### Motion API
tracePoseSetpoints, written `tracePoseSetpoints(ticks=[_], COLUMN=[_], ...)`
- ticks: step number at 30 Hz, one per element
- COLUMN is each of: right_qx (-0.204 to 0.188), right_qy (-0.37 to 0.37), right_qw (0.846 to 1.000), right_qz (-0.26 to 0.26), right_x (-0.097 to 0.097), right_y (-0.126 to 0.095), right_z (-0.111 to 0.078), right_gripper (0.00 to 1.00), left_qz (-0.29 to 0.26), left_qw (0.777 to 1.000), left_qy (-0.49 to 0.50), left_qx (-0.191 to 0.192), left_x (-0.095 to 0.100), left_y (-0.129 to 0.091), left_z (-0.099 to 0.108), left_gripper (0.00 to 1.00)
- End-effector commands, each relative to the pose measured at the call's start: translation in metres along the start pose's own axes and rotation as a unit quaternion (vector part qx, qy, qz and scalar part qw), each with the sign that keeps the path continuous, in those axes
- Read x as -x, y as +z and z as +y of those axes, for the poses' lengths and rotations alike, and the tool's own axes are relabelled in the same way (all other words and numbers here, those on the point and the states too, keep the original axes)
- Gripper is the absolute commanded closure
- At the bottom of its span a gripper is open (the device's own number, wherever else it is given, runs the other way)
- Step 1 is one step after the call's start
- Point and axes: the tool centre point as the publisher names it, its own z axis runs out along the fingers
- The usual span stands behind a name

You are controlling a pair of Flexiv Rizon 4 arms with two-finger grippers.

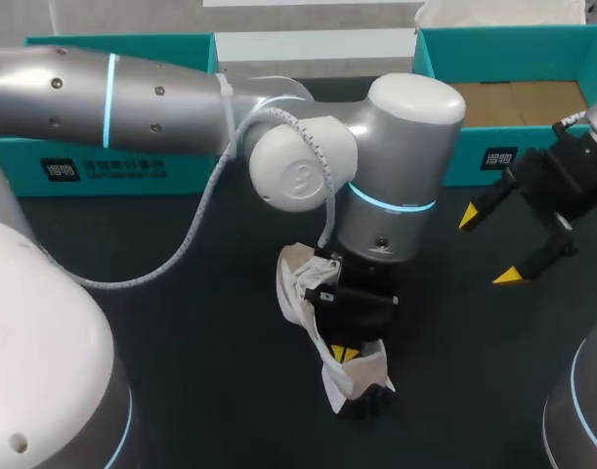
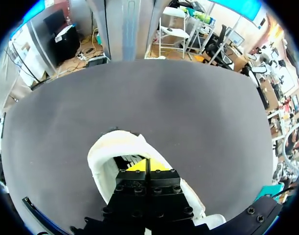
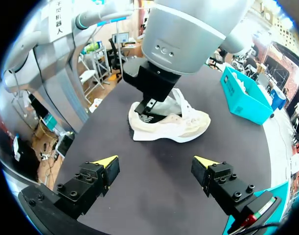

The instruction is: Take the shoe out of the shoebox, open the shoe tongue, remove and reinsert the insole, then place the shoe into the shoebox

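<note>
shoe point(image 2: 107, 149) round l gripper point(image 2: 147, 165) tips

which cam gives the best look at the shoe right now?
Right wrist view: the whole shoe lies side-on on the table, sole to collar. Head view: the left arm covers most of it. Left wrist view: only its opening, with the left gripper in it.

Shoe point(image 3: 178, 129) matt woven cloth; shoebox point(image 1: 464, 166) smooth cardboard; table point(image 1: 210, 371) matt, finely textured.
</note>
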Motion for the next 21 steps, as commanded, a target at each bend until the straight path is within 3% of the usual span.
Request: tracePoseSetpoints(ticks=[1, 11, 21], right_qx=[-0.002, -0.002, -0.002], right_qy=[0.001, 0.001, 0.001], right_qw=[1.000, 1.000, 1.000], right_qz=[0.000, 0.000, 0.000], right_x=[0.000, 0.000, 0.000], right_y=[0.000, 0.000, 0.000], right_z=[0.000, 0.000, 0.000], right_gripper=[0.00, 0.00, 0.00], left_qz=[0.032, 0.061, 0.031], left_qw=[0.999, 0.997, 0.998], left_qy=[-0.003, -0.008, -0.030], left_qx=[-0.015, -0.041, -0.034], left_x=[0.002, 0.006, 0.005], left_y=[0.006, 0.033, 0.056], left_z=[0.006, 0.013, 0.017], left_gripper=[1.00, 1.00, 1.00])
